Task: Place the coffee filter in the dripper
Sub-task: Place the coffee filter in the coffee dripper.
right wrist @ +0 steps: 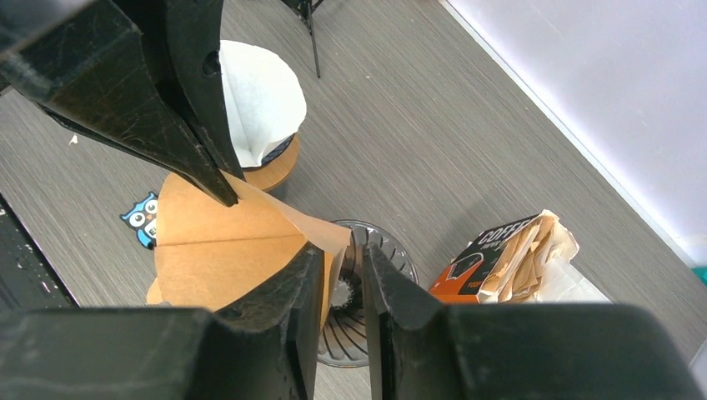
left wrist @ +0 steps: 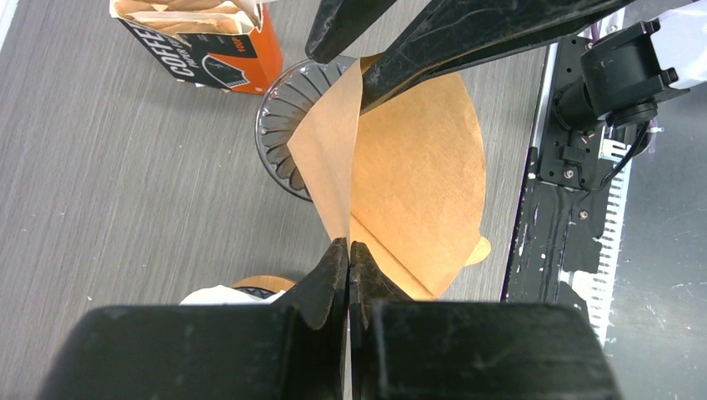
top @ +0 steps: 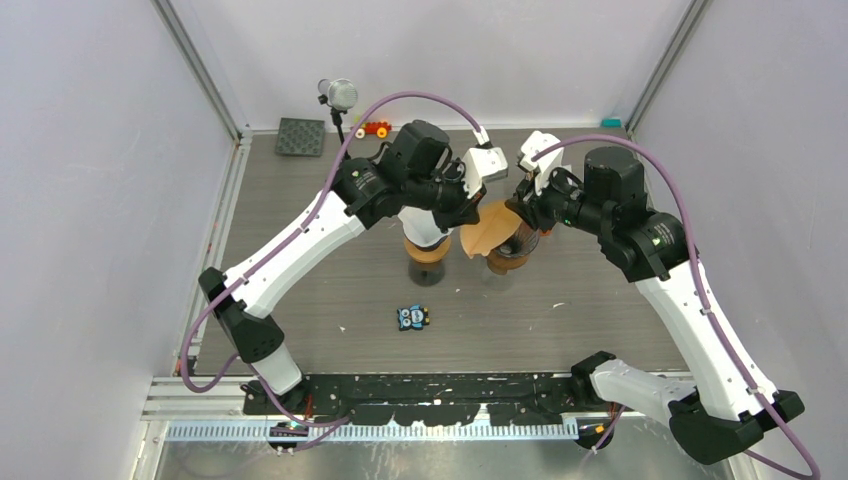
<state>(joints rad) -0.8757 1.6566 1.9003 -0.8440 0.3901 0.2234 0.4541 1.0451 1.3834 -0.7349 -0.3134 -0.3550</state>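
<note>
Left tool (left wrist: 348, 250) pinched on coffee filter (left wrist: 417, 167) over dripper (left wrist: 279, 125); right tool (right wrist: 342, 267) narrow, seemingly astride; box (left wrist: 200, 50) beyond.

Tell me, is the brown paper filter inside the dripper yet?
Out: the left gripper pinches the filter in the air, and the dripper shows bare ribs.

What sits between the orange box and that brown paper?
The dark ribbed dripper sits between the orange box and the brown filter, whose edge overlaps its rim; the left wrist view shows it.
</note>
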